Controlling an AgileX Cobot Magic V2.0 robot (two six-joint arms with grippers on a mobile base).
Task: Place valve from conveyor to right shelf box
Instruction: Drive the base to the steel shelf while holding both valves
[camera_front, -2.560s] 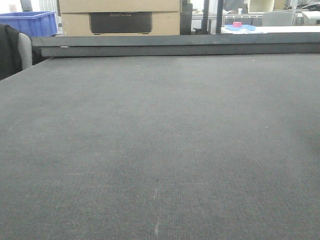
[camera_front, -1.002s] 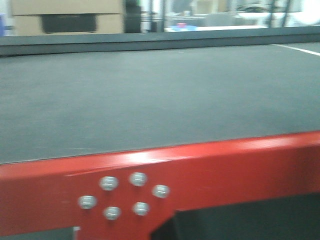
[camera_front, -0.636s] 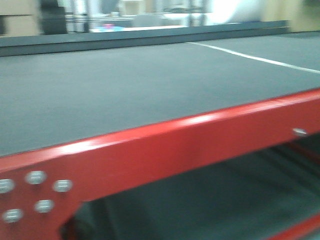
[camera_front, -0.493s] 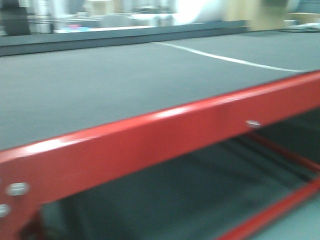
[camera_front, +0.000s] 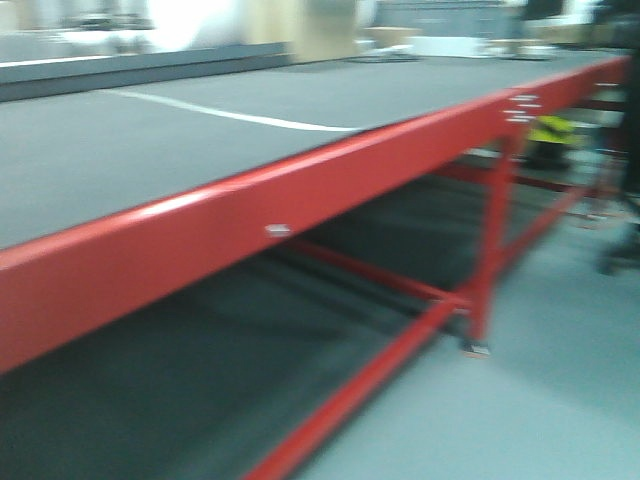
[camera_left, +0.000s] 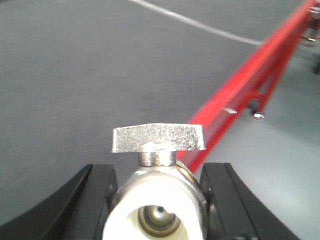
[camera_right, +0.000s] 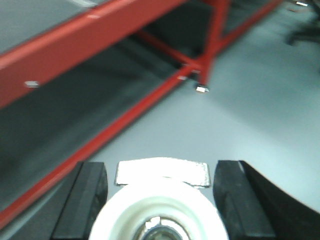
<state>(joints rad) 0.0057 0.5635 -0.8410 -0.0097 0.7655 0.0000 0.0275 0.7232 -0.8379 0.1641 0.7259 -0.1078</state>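
Note:
A silver valve (camera_left: 158, 145) with a flat handle and a white-ringed bore sits between the black fingers (camera_left: 100, 192) of my left gripper (camera_left: 159, 202), which is shut on it above the conveyor (camera_left: 75, 75). My right gripper (camera_right: 161, 202) is shut on a second valve (camera_right: 162, 172) with a bright handle, held over the grey floor beside the red frame (camera_right: 75, 45). The front view shows the conveyor (camera_front: 120, 140) belt with a white line across it. The right shelf box is out of view.
The conveyor's red steel frame (camera_front: 300, 200) runs diagonally across the front view, with legs and cross braces (camera_front: 490, 230) below. Grey floor (camera_front: 540, 400) lies to the right. Something yellow (camera_front: 555, 128) and dark shapes stand at the far right, blurred.
The front view has swung to the right: the belt filled it earlier, then the red frame came in, and now the frame's legs and the floor show.

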